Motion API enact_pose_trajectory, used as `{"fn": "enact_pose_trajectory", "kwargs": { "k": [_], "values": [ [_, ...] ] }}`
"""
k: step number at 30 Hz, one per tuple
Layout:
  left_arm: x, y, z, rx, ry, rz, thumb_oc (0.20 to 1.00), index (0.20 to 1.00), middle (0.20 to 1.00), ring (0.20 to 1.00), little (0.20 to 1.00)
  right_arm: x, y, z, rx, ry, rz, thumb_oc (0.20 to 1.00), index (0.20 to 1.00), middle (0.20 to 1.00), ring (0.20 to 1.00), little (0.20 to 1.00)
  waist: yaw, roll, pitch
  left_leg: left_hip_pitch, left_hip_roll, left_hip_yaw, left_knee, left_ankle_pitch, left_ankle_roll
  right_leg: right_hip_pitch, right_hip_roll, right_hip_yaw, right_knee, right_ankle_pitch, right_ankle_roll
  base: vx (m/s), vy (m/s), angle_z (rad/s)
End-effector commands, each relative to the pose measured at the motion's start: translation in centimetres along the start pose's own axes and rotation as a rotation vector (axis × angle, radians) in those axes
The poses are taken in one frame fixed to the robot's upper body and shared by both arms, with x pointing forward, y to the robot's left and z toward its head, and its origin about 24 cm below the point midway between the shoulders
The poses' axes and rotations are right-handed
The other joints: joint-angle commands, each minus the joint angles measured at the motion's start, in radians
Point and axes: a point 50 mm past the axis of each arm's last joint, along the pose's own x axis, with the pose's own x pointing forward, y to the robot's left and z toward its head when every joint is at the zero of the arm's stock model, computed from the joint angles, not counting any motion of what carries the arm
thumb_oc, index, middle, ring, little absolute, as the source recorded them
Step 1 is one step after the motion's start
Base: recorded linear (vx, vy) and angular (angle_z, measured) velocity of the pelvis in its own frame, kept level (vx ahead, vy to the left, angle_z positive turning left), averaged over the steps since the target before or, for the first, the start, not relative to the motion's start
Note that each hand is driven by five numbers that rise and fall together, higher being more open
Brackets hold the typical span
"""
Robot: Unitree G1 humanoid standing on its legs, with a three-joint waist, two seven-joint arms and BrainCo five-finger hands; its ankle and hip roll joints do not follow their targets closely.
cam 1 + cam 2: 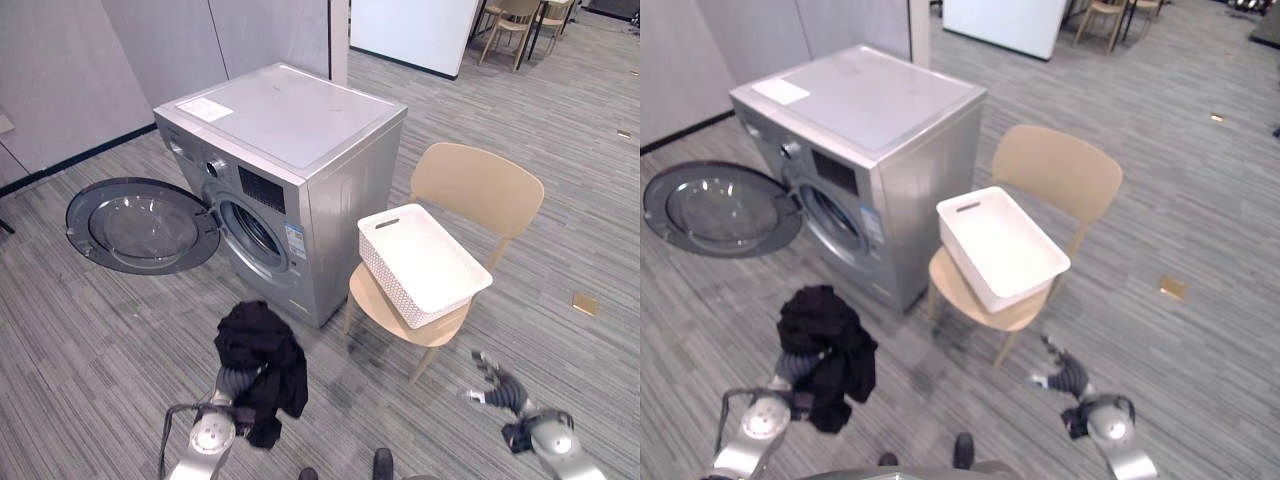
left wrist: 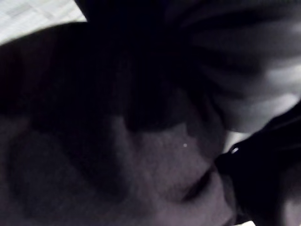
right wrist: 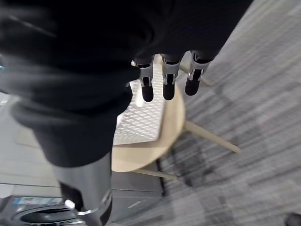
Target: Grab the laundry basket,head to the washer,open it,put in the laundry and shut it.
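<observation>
my left hand buried under black cloth, grip can't tell | right hand fingers straight, empty | cloth soft, light, floppy: bunch it mid-bundle | washer door open

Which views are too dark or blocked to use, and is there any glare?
Left wrist view: nearly black, the black laundry presses against the camera. Left eye view: soft glare on top of the washer, still readable. Right wrist view: evenly lit, usable.

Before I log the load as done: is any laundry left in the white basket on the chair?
No, the white basket on the chair shows a bare bottom, and the black garment hangs from the left hand.
</observation>
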Motion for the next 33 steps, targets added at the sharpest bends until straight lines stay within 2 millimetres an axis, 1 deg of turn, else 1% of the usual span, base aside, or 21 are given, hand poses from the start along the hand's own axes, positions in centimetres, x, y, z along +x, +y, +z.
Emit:
{"fn": "enact_pose_trajectory", "kwargs": {
  "k": [1, 3, 5, 7, 10, 11, 12, 14, 15, 16, 17, 18, 21, 24, 26, 27, 28, 29, 30, 31, 33],
  "values": [
    [1.1, 2.3, 1.8, -0.062, -0.082, 0.085, 0.200, 0.200, 0.200, 0.200, 0.200, 1.1, -0.3, 2.5, 0.009, -0.105, -0.028, 1.000, 1.000, 1.000, 1.000, 1.000, -0.013, -0.025, -0.017, -0.045, -0.014, -0.017, -0.002, -0.019, -0.018, 0.079, -0.047, 0.008, 0.060, -0.181, 0.097, 0.00, 0.000, 0.00],
    [0.9, 2.4, 0.6, -0.076, -0.030, 0.100, 0.200, 0.200, 0.200, 0.200, 0.200, 1.4, 0.3, 1.6, 0.030, -0.062, -0.019, 1.000, 1.000, 1.000, 1.000, 1.000, -0.009, -0.021, -0.007, -0.040, -0.015, -0.021, -0.002, -0.018, -0.017, 0.080, -0.047, 0.009, 0.067, -0.188, 0.094, 0.00, 0.000, 0.00],
    [0.8, 2.5, -0.1, -0.107, 0.002, 0.128, 0.200, 0.200, 0.200, 0.200, 0.200, 1.7, 0.7, 1.5, 0.035, -0.051, -0.017, 1.000, 1.000, 1.000, 1.000, 1.000, -0.002, -0.022, 0.012, -0.048, -0.015, -0.028, 0.025, -0.025, -0.016, 0.078, -0.049, 0.009, 0.079, -0.196, 0.089, -0.03, -0.010, 0.01],
    [0.8, 2.6, 0.0, -0.144, -0.004, 0.150, 0.200, 0.200, 0.200, 0.200, 0.200, 2.1, 1.0, 2.1, 0.029, -0.066, -0.012, 1.000, 1.000, 1.000, 1.000, 1.000, 0.011, -0.030, 0.044, -0.099, -0.012, -0.043, 0.111, -0.040, -0.018, 0.068, -0.055, 0.004, 0.095, -0.204, 0.081, -0.13, -0.034, 0.03],
    [1.0, 2.7, 0.6, -0.184, -0.027, 0.168, 0.200, 0.200, 0.200, 0.200, 0.200, 2.5, 1.1, 3.0, 0.034, -0.090, -0.020, 1.000, 1.000, 1.000, 1.000, 1.000, 0.034, -0.042, 0.094, -0.214, -0.005, -0.043, 0.249, -0.051, -0.046, 0.061, -0.066, -0.042, 0.102, -0.222, 0.063, -0.11, -0.050, 0.35],
    [1.1, 2.7, 0.7, -0.188, -0.031, 0.169, 0.200, 0.200, 0.200, 0.200, 0.200, 2.6, 1.0, 3.0, 0.029, -0.092, -0.022, 1.000, 1.000, 1.000, 1.000, 1.000, 0.040, -0.045, 0.101, -0.242, 0.007, -0.020, 0.277, -0.044, -0.050, 0.067, -0.067, -0.063, 0.096, -0.228, 0.059, 0.09, 0.019, 1.00],
    [1.1, 2.6, 0.8, -0.175, -0.029, 0.156, 0.200, 0.200, 0.200, 0.200, 0.200, 2.5, 1.5, 2.4, 0.016, -0.061, -0.019, 1.000, 1.000, 1.000, 1.000, 1.000, 0.054, -0.048, 0.102, -0.274, 0.062, 0.109, 0.223, 0.012, -0.047, 0.096, -0.072, -0.137, 0.072, -0.233, 0.064, 0.10, 0.031, 1.19],
    [1.2, 2.5, 0.8, -0.167, -0.028, 0.154, 0.200, 0.200, 0.200, 0.200, 0.200, 2.6, 1.6, 2.6, 0.011, -0.065, -0.019, 1.000, 1.000, 1.000, 1.000, 1.000, 0.054, -0.054, 0.098, -0.274, 0.066, 0.113, 0.198, 0.010, -0.058, 0.114, -0.079, -0.147, 0.068, -0.248, 0.071, 0.23, 0.103, 1.30],
    [1.5, 2.4, 1.3, -0.165, -0.042, 0.152, 0.200, 0.200, 0.200, 0.200, 0.200, 2.8, 1.6, 2.7, -0.008, -0.062, -0.026, 1.000, 1.000, 1.000, 1.000, 1.000, 0.052, -0.057, 0.093, -0.302, 0.100, 0.165, 0.145, 0.023, -0.057, 0.128, -0.094, -0.194, 0.070, -0.254, 0.081, 0.25, 0.134, 0.92],
    [1.5, 2.3, 1.3, -0.165, -0.042, 0.152, 0.200, 0.200, 0.200, 0.200, 0.200, 2.8, 1.6, 2.6, -0.009, -0.061, -0.026, 1.000, 1.000, 1.000, 1.000, 1.000, 0.050, -0.059, 0.092, -0.299, 0.097, 0.164, 0.141, 0.021, -0.057, 0.129, -0.096, -0.194, 0.071, -0.257, 0.082, 0.21, 0.168, 0.79],
    [1.6, 2.2, 1.5, -0.170, -0.047, 0.151, 0.200, 0.200, 0.200, 0.200, 0.200, 2.8, 1.6, 2.7, -0.018, -0.063, -0.030, 1.000, 1.000, 1.000, 1.000, 1.000, 0.050, -0.059, 0.091, -0.305, 0.111, 0.179, 0.127, 0.028, -0.058, 0.137, -0.101, -0.208, 0.075, -0.264, 0.085, 0.33, 0.210, 0.56],
    [1.5, 2.0, 1.4, -0.174, -0.045, 0.146, 0.200, 0.200, 0.200, 0.200, 0.200, 2.8, 1.7, 2.8, -0.035, -0.063, -0.024, 1.000, 1.000, 1.000, 1.000, 1.000, 0.044, -0.051, 0.074, -0.277, 0.131, 0.232, 0.096, 0.049, -0.057, 0.161, -0.104, -0.240, 0.093, -0.279, 0.097, 0.31, 0.209, 0.53],
    [1.5, 1.9, 1.4, -0.166, -0.044, 0.136, 0.200, 0.200, 0.200, 0.200, 0.200, 2.8, 1.9, 2.7, -0.032, -0.061, -0.018, 1.000, 1.000, 1.000, 1.000, 1.000, 0.044, -0.051, 0.066, -0.274, 0.126, 0.239, 0.107, 0.065, -0.057, 0.176, -0.109, -0.240, 0.099, -0.285, 0.099, 0.29, 0.171, 0.42],
    [1.8, 1.9, 1.7, -0.136, -0.049, 0.123, 0.200, 0.200, 0.200, 0.200, 0.200, 3.4, 2.8, 4.1, -0.034, -0.105, 0.010, 1.000, 1.000, 1.000, 1.000, 1.000, 0.056, -0.087, 0.053, -0.269, 0.073, 0.233, 0.152, 0.008, -0.015, 0.172, -0.176, -0.225, 0.204, -0.274, 0.118, 0.36, 0.240, 0.20],
    [2.2, 2.2, 2.3, -0.110, -0.066, 0.123, 0.200, 0.200, 0.200, 0.200, 0.200, 3.7, 3.5, 5.1, -0.033, -0.140, 0.028, 1.000, 1.000, 1.000, 1.000, 1.000, 0.049, -0.105, 0.064, -0.252, 0.034, 0.220, 0.156, -0.028, 0.012, 0.111, -0.198, -0.177, 0.336, -0.197, 0.139, 0.30, 0.224, 0.17],
    [2.4, 2.4, 2.8, -0.096, -0.083, 0.123, 0.200, 0.200, 0.200, 0.200, 0.200, 3.8, 3.9, 6.1, -0.031, -0.177, 0.041, 1.000, 1.000, 1.000, 1.000, 1.000, 0.031, -0.100, 0.076, -0.214, 0.008, 0.208, 0.137, -0.052, 0.031, 0.017, -0.172, -0.103, 0.432, -0.183, 0.142, 0.30, 0.234, 0.34],
    [2.6, 2.4, 3.2, -0.093, -0.094, 0.120, 0.200, 0.200, 0.200, 0.200, 0.200, 3.8, 4.1, 6.6, -0.032, -0.198, 0.049, 1.000, 1.000, 1.000, 1.000, 1.000, 0.017, -0.091, 0.085, -0.183, -0.003, 0.195, 0.113, -0.061, 0.035, -0.030, -0.143, -0.062, 0.448, -0.200, 0.140, 0.23, 0.167, 0.28],
    [2.6, 2.4, 3.2, -0.093, -0.094, 0.120, 0.200, 0.200, 0.200, 0.200, 0.200, 3.8, 4.0, 6.6, -0.032, -0.198, 0.049, 1.000, 1.000, 1.000, 1.000, 1.000, 0.018, -0.091, 0.085, -0.181, -0.004, 0.196, 0.111, -0.061, 0.035, -0.031, -0.144, -0.061, 0.451, -0.202, 0.140, 0.17, 0.094, 0.63],
    [2.6, 2.2, 3.3, -0.091, -0.100, 0.113, 0.200, 0.200, 0.200, 0.200, 0.200, 3.8, 4.1, 6.8, -0.033, -0.205, 0.055, 1.000, 1.000, 1.000, 1.000, 1.000, 0.007, -0.078, 0.093, -0.158, -0.008, 0.186, 0.097, -0.064, 0.037, -0.061, -0.125, -0.048, 0.445, -0.222, 0.135, 0.18, 0.054, 0.70],
    [2.6, 1.9, 3.3, -0.088, -0.103, 0.096, 0.200, 0.200, 0.200, 0.200, 0.200, 3.8, 4.2, 6.8, -0.030, -0.211, 0.063, 1.000, 1.000, 1.000, 1.000, 1.000, -0.008, -0.061, 0.107, -0.124, -0.004, 0.185, 0.078, -0.056, 0.044, -0.111, -0.089, -0.047, 0.390, -0.217, 0.108, 0.18, 0.052, 0.64],
    [2.6, 1.6, 3.3, -0.086, -0.100, 0.086, 0.200, 0.200, 0.200, 0.200, 0.200, 3.8, 4.2, 6.7, -0.034, -0.205, 0.064, 1.000, 1.000, 1.000, 1.000, 1.000, -0.016, -0.058, 0.112, -0.104, -0.012, 0.174, 0.067, -0.062, 0.046, -0.131, -0.077, -0.042, 0.366, -0.210, 0.106, 0.16, -0.002, 0.09]
  ]
}}
